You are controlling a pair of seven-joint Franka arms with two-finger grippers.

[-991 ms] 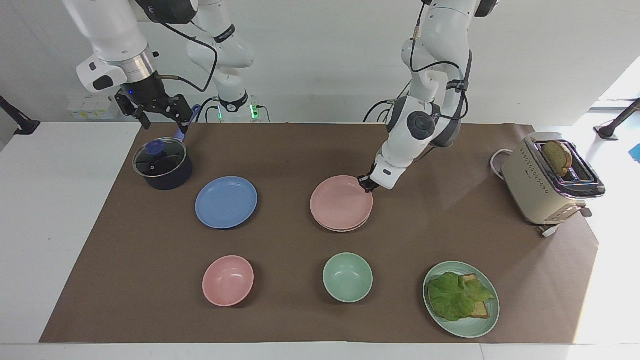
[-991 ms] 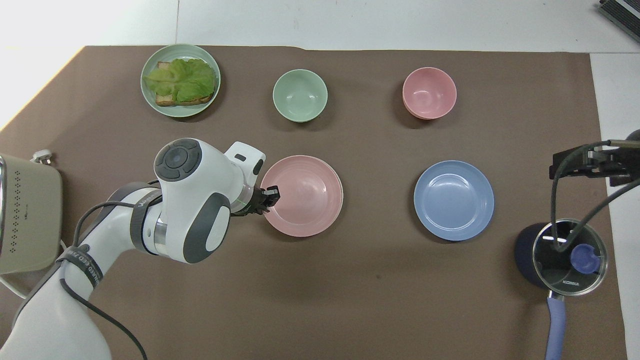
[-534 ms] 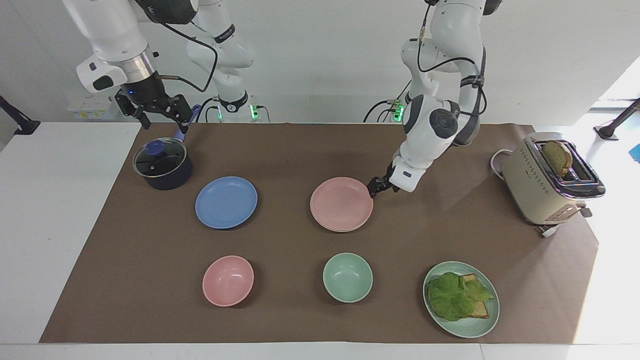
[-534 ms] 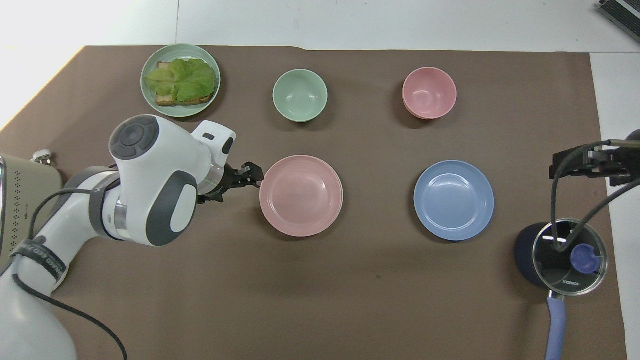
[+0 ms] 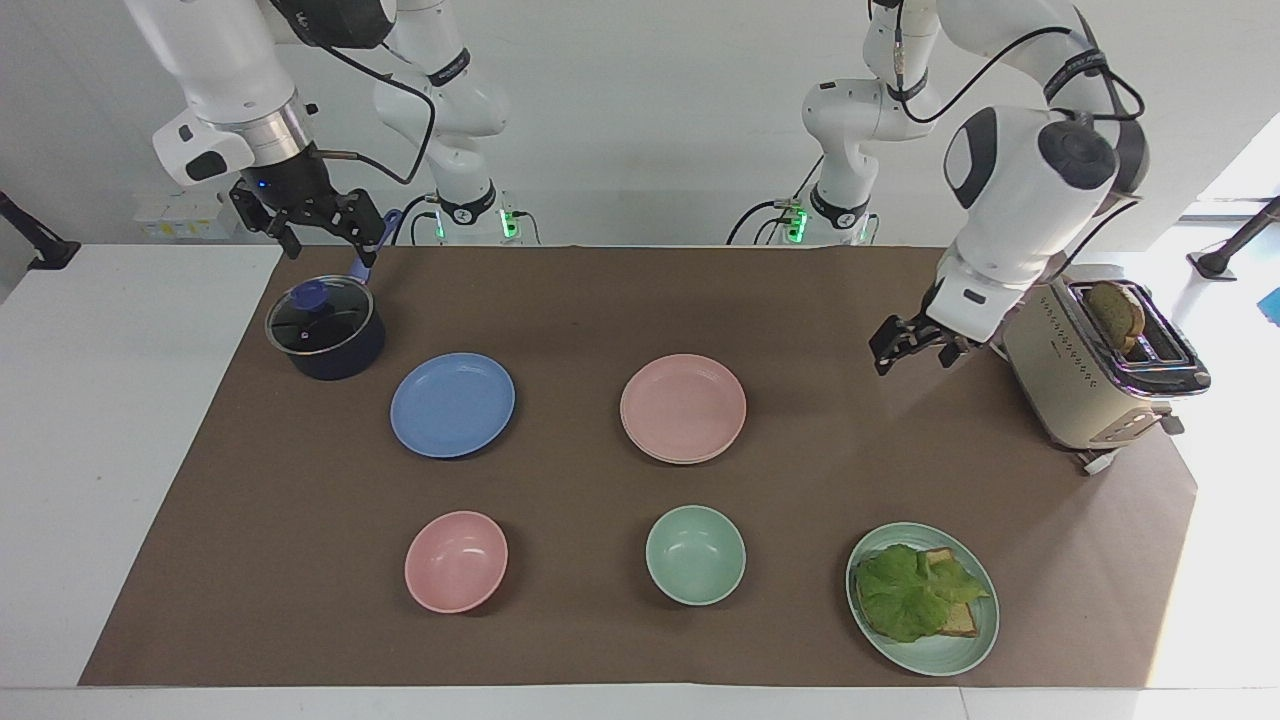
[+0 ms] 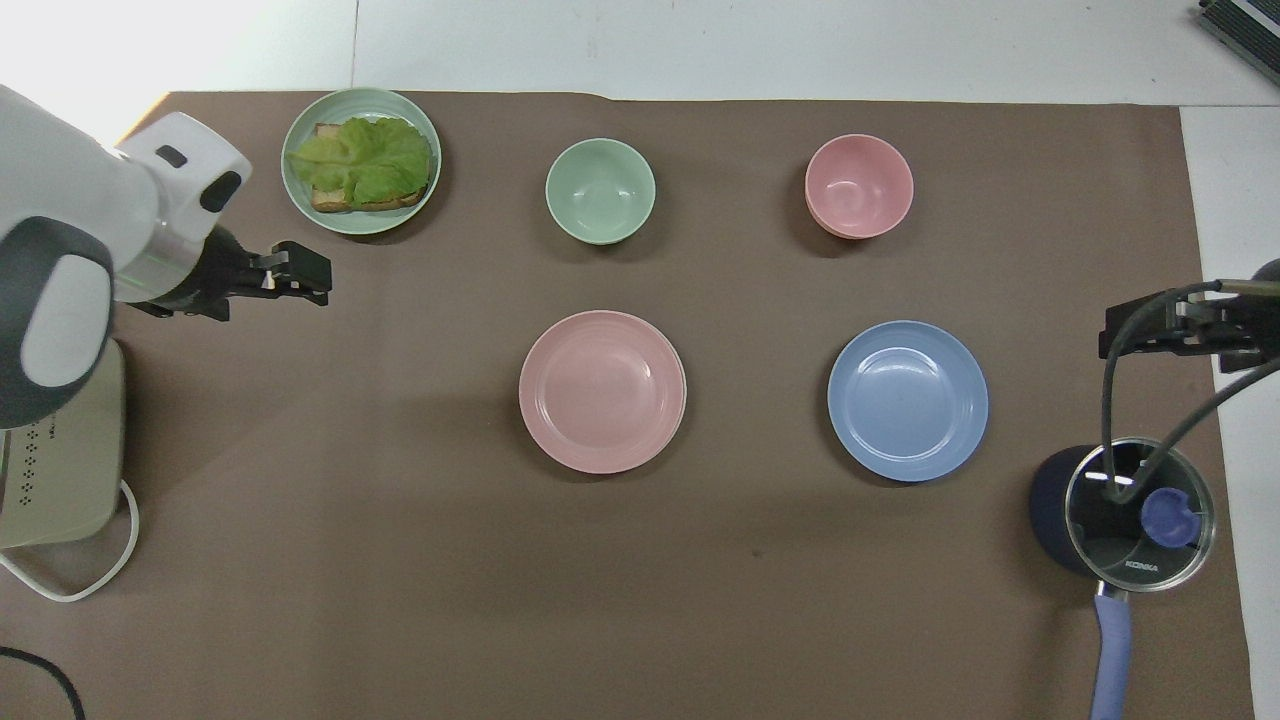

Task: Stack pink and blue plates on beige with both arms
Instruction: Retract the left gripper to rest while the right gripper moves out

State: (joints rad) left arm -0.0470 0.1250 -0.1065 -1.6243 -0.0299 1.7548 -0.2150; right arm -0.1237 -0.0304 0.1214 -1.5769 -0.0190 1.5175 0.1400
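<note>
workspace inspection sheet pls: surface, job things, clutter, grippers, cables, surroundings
Surface: brown mat on white table.
Job's things: pink plate on beige plate; blue plate apart, unstacked.
Clutter: lidded pot, pink bowl, green bowl, lettuce-toast plate, toaster.
Grippers: left gripper over the mat beside the toaster, jaws open, empty; right gripper raised by the pot, jaws open, waiting.
Cables: black arm cables; toaster cord.
Surroundings: white wall.

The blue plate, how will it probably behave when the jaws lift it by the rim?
The blue plate looks rigid, so it probably will not bend. Its smooth surface may slip in a rim pinch. Being round, wide and shallow, it likely tilts when held at one edge.
</note>
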